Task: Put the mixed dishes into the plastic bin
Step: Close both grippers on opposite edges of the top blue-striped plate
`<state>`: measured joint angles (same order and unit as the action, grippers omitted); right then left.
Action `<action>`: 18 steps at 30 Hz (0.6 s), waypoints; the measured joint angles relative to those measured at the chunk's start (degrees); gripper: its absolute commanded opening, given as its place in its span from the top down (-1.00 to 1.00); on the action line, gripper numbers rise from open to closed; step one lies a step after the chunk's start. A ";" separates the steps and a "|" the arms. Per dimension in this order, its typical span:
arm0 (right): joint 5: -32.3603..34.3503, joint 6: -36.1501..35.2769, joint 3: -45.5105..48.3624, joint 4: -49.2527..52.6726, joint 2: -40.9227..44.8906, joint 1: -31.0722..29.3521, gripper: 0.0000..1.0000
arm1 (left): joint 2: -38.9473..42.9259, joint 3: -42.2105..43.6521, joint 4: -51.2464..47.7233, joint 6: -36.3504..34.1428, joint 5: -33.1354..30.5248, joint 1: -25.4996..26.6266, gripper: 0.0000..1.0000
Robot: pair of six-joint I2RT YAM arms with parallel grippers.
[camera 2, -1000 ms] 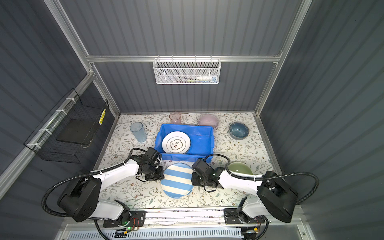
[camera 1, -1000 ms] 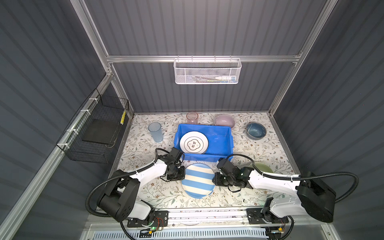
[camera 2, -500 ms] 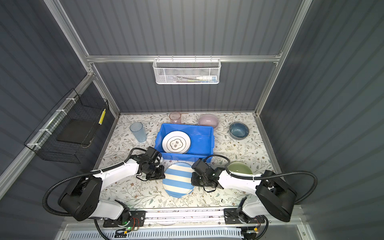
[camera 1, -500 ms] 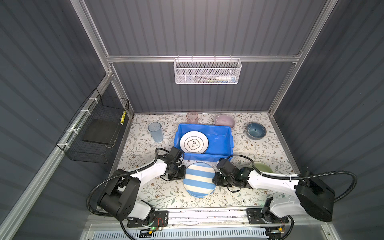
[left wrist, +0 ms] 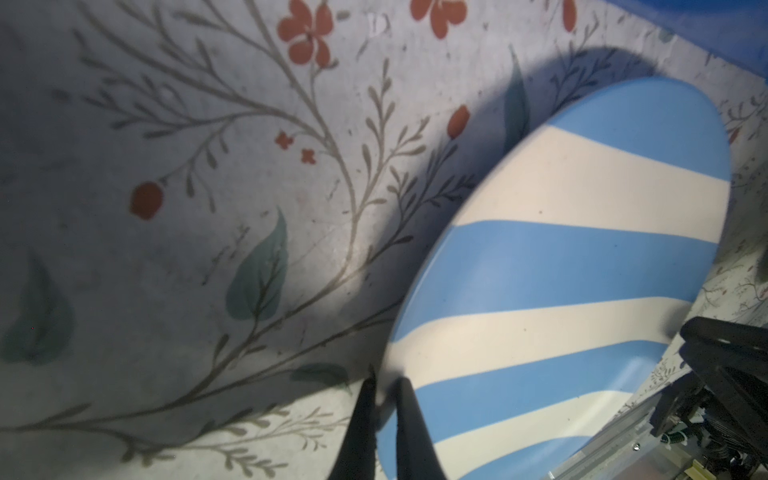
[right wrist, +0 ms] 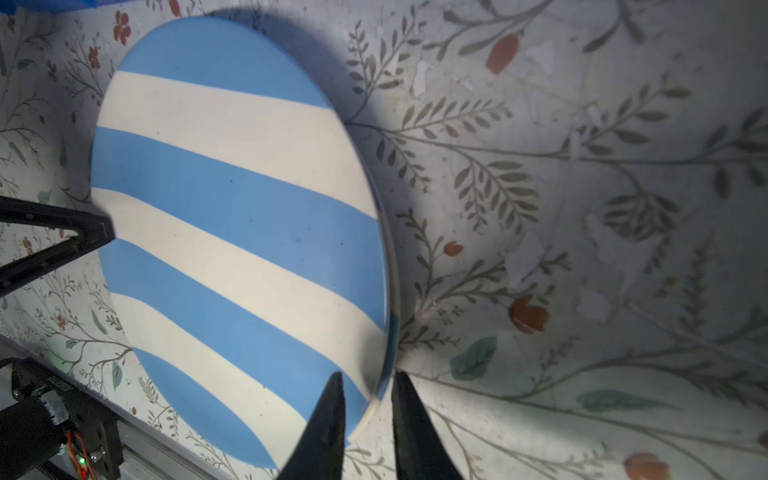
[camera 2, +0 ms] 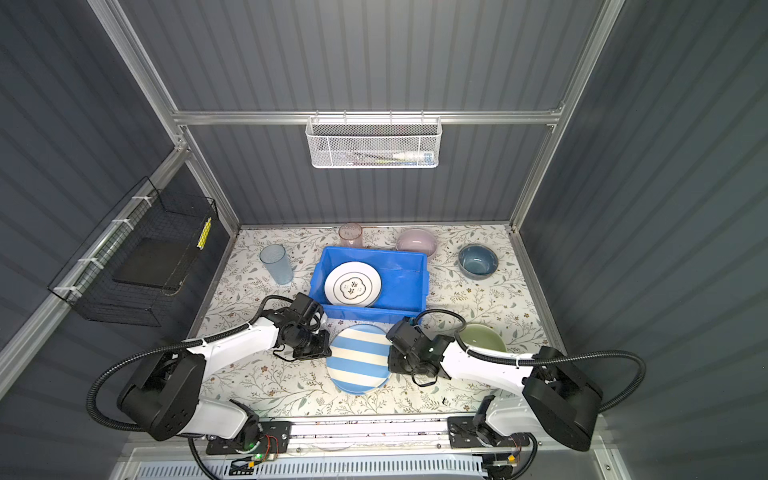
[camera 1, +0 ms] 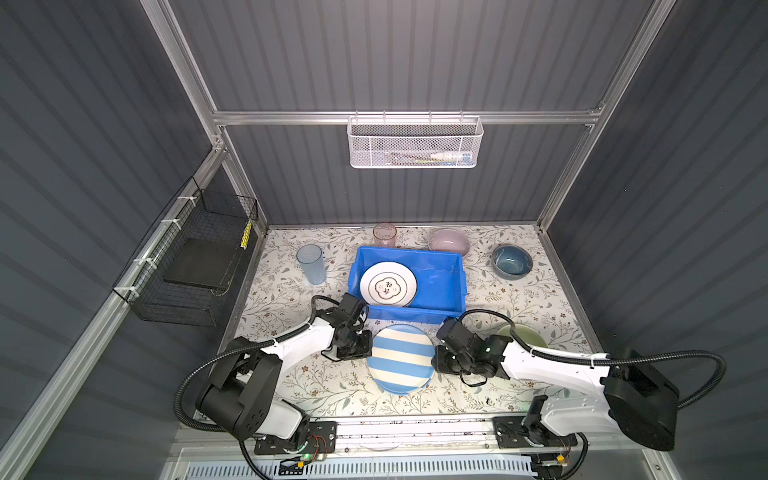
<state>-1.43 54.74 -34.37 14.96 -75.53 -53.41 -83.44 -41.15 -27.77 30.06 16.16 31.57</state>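
The blue-white striped plate (camera 1: 401,359) (camera 2: 359,359) hangs tilted just above the floral mat, in front of the plastic bin (camera 1: 440,274). My left gripper (camera 1: 370,351) (left wrist: 384,382) is shut on its left rim. My right gripper (camera 1: 434,361) (right wrist: 365,378) grips the opposite rim, one finger over the plate (right wrist: 241,216) and one under it. A white plate with a black emblem (camera 1: 387,284) lies in the bin's left half. On the mat stand a blue tumbler (camera 1: 311,264), a pink tumbler (camera 1: 384,235), a lilac bowl (camera 1: 449,241), a dark blue bowl (camera 1: 512,262) and a pale green bowl (camera 1: 525,334).
A white mesh basket (camera 1: 413,143) hangs on the back wall and a black wire basket (camera 1: 195,257) on the left wall. The green bowl sits right behind my right forearm. The bin's near wall (camera 1: 415,309) stands just beyond the plate.
My left gripper has closed onto the plate's left rim. The plate has shifted slightly to the right, and the right gripper has tightened a little on its rim.
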 measured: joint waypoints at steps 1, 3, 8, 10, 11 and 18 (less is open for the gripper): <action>-0.04 -0.04 0.11 -0.33 -0.26 0.00 0.54 | -0.04 0.00 0.02 0.00 0.02 0.00 0.84; -0.13 -0.07 0.57 -1.22 -0.68 0.00 0.54 | -0.07 0.00 0.07 0.00 0.04 0.00 0.83; -0.76 -0.07 1.29 -2.91 -1.42 0.22 0.55 | -0.22 -0.09 0.04 0.00 0.09 0.00 0.84; -0.98 -0.07 1.36 -3.23 -1.68 0.28 0.55 | -0.33 -0.17 0.00 -0.02 0.20 0.00 0.85; -1.05 -0.07 1.40 -3.34 -1.68 0.35 0.56 | -0.37 -0.22 -0.02 -0.02 0.20 0.00 0.85; -1.14 -0.33 1.40 -3.08 -1.60 0.55 0.50 | -0.48 -0.26 0.04 -0.02 0.24 0.00 0.86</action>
<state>-2.57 54.41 -32.97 11.88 -77.12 -52.86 -83.92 -41.41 -27.73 30.04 16.40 31.57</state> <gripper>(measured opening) 0.233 0.099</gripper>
